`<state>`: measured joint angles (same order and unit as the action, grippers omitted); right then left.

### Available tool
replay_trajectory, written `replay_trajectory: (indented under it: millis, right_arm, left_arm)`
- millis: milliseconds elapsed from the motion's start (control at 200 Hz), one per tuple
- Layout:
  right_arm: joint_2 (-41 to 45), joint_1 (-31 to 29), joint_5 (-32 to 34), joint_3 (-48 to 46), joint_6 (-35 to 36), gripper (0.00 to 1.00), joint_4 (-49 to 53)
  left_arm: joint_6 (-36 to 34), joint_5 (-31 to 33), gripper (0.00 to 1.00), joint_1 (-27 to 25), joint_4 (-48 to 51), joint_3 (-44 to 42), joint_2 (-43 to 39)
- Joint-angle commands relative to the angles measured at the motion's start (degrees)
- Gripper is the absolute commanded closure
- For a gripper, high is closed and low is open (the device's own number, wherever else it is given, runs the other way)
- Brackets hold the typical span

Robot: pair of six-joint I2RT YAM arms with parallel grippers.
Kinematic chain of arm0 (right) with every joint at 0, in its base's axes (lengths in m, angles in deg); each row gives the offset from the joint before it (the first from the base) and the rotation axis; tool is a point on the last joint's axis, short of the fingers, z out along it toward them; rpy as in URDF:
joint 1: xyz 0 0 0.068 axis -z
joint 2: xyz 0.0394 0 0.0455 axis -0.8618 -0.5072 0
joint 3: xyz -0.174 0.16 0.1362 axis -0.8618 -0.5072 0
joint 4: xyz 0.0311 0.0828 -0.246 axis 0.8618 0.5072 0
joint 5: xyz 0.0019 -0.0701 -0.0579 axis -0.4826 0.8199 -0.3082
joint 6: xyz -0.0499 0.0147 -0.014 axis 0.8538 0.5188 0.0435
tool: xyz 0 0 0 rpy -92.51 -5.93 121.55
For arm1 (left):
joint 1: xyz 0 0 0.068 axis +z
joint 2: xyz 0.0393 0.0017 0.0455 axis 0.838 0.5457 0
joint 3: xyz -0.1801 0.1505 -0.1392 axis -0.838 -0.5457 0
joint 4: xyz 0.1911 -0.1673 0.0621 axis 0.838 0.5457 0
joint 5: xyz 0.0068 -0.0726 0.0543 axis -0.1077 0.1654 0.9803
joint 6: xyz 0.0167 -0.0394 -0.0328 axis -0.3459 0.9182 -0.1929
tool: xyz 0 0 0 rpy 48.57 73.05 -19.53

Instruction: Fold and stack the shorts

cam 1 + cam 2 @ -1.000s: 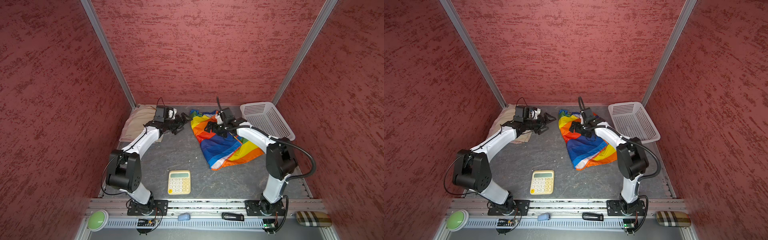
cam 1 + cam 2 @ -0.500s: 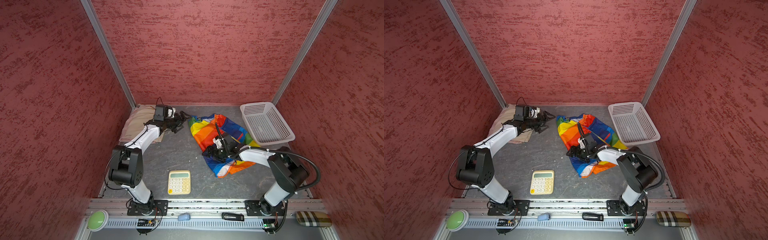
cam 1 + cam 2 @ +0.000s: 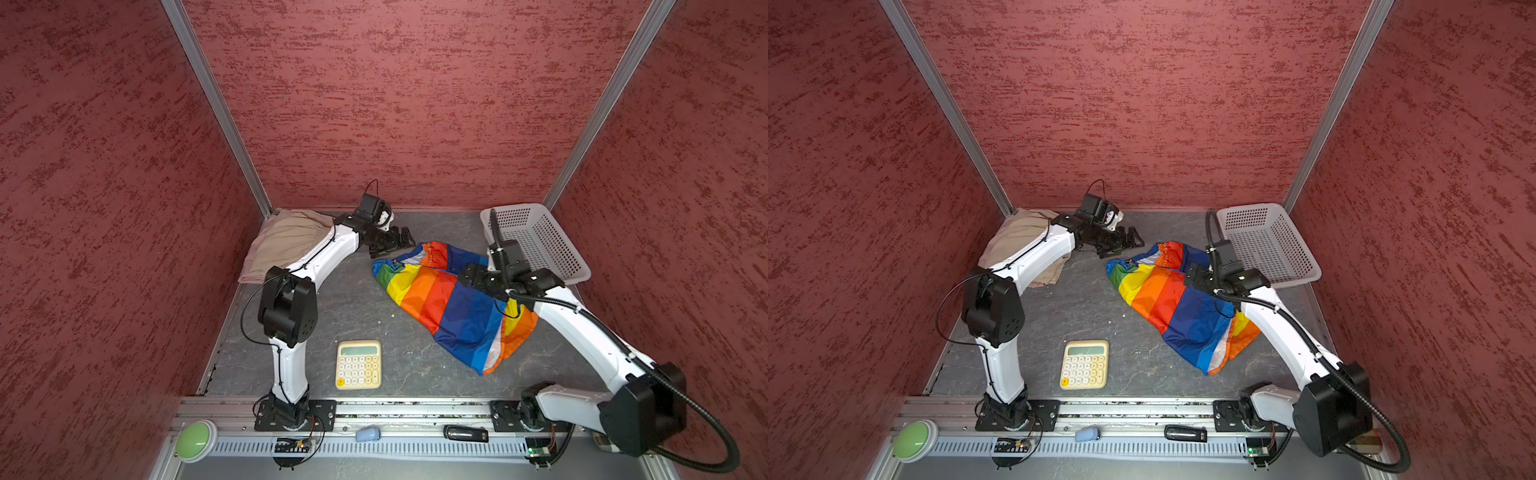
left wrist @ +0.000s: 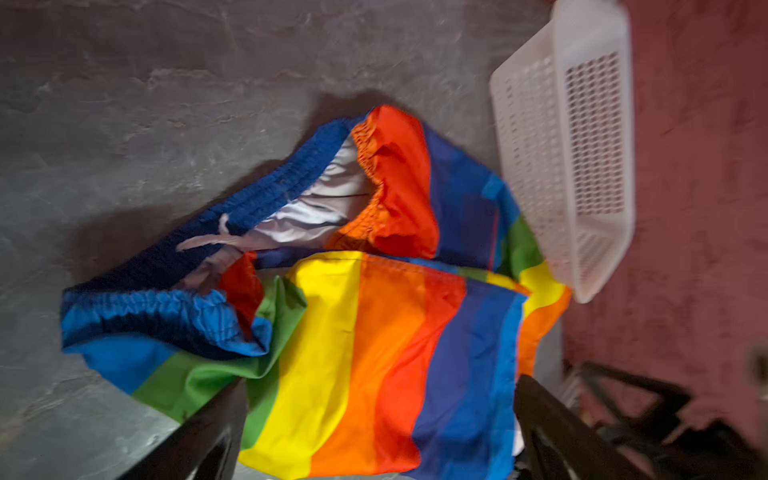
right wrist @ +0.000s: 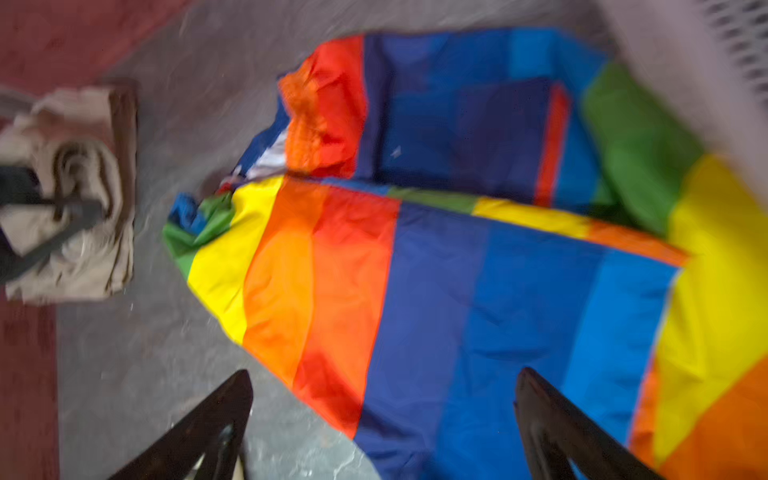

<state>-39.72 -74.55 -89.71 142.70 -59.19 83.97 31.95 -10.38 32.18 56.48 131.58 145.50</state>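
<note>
Grey desk (image 3: 353, 307): your shiny rainbow colour-blocked shorts (image 3: 453, 307) lie leg over leg; left end effector (image 3: 400, 245) gapes empty beside them, right end effector (image 3: 463, 275) likewise above.

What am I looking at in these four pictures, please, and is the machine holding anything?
It is two white robot arms on a front rail, each ending in a black claw. Two pictures look down from overhead, nearly alike; the blurry two come from cameras on the wrists. On the grey table lie shiny rainbow colour-blocked shorts, folded beige fabric shorts in the far left corner, a white perforated plastic basket and a cream calculator. The left claw and right claw are both open at the rainbow shorts, gripping nothing.
</note>
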Motion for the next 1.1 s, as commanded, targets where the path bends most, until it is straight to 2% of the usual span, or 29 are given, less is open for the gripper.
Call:
replay_trajectory:
  millis: [0, 85, 215, 281, 356, 406, 486, 596, 751, 887, 992, 1097]
  right_arm:
    - [0.34, 6.36, -0.36, -5.35, 0.47, 0.01, 0.23]
    - [-0.90, 9.71, -0.22, -7.10, 2.02, 0.01, -0.77]
    - [-3.24, 11.38, -3.04, -10.66, 3.16, 0.01, -5.51]
    - [-5.69, 11.67, -3.65, -11.87, 3.45, 0.01, -8.34]
    - [-9.97, 11.72, -2.33, -11.20, 4.50, 0.02, -9.61]
    - [-12.12, 11.73, -2.58, -10.62, 5.05, 0.07, -11.03]
    - [-16.65, 11.65, -4.32, -9.42, 5.47, 0.19, -13.94]
    - [-22.86, 10.59, -6.27, -4.80, 6.18, 0.50, -15.58]
    - [-32.94, 3.73, -7.22, 7.39, 5.61, 0.83, -15.02]
    - [-40.52, -4.29, -7.23, 19.25, 4.47, 0.93, -11.72]
    - [-40.12, -5.54, -8.02, 19.06, 3.04, 0.93, -12.94]
    - [-38.37, -5.46, -4.56, 18.65, 5.27, 0.94, -9.52]
  left_arm:
    - [-10.26, 8.99, 0.00, -0.54, 10.25, 0.23, 2.27]
    - [-11.09, 10.78, 0.01, -0.56, 8.89, -0.53, 4.04]
    - [-11.09, 8.59, 0.01, -0.14, 10.52, 1.90, 8.48]
    - [-8.62, 4.34, 0.01, 0.52, 10.12, 1.48, 9.94]
    - [-3.37, -4.17, 0.01, 1.73, 3.43, -4.70, 8.92]
    - [0.11, -8.07, 0.01, 2.90, -1.31, -9.54, 7.97]
    - [2.29, -8.75, 0.01, 4.55, -4.54, -14.25, 6.63]
    - [3.70, -9.01, 0.01, 6.46, -6.76, -19.70, 3.88]
    - [10.34, -14.48, 0.00, 12.28, -16.71, -32.81, -3.41]
    - [9.78, -13.04, 0.01, 14.29, -15.59, -36.44, -11.10]
    - [9.17, -11.04, 0.01, 14.07, -13.74, -34.85, -16.16]
    - [8.73, -10.66, 0.01, 13.21, -11.22, -30.70, -17.69]
